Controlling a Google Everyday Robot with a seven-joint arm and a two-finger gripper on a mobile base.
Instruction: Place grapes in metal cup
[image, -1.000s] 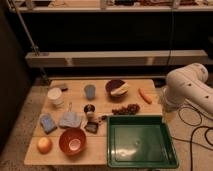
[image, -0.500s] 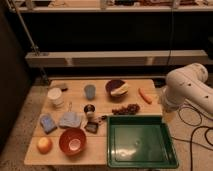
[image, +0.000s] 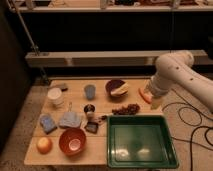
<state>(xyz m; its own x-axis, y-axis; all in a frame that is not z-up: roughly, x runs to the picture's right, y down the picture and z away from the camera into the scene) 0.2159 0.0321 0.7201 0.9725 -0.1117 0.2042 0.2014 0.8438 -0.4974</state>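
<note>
The grapes (image: 126, 108) lie as a dark reddish bunch on the wooden table (image: 105, 150), just behind the green tray. The metal cup (image: 90, 109) stands upright, small and shiny, at the table's middle, left of the grapes. My white arm (image: 172, 70) reaches in from the right. Its gripper (image: 155, 101) hangs at the arm's lower end, over the table's right edge, next to the orange carrot (image: 144, 95) and right of the grapes. It holds nothing that I can see.
A green tray (image: 141, 160) fills the front right. A blue-grey tumbler (image: 90, 91), a white cup (image: 55, 96) and a dark bowl (image: 115, 87) stand at the back. A red bowl (image: 72, 141), an orange (image: 44, 145), a blue sponge (image: 48, 123) and a grey cloth (image: 70, 120) lie front left. Cables run on the floor at the right.
</note>
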